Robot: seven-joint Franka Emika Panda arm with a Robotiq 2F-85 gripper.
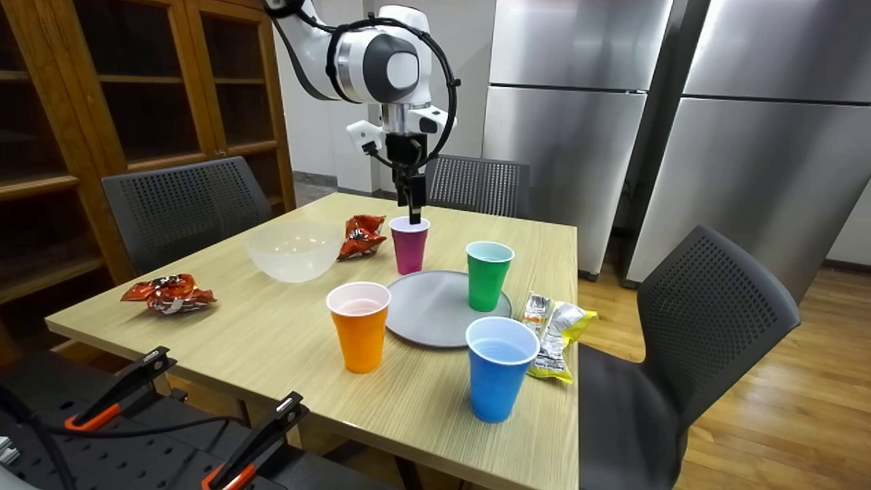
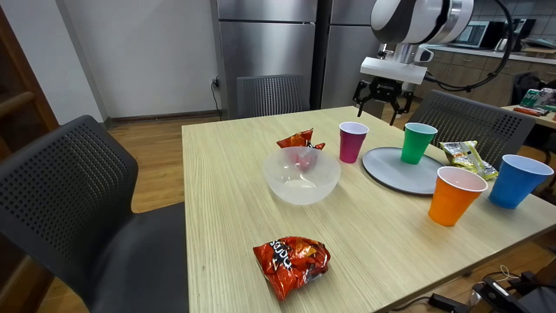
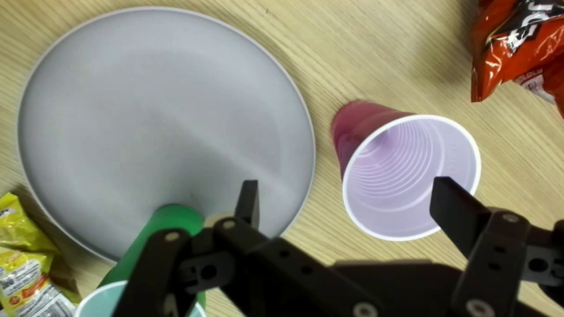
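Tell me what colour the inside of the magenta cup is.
Pale lilac; the magenta cup shows its inside best in the wrist view.

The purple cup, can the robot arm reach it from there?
Probably yes. The open hand hangs above the table near the purple cup, and nothing seems to stand between them. It would likely need to shift and come down, keeping clear of the green cup on the plate.
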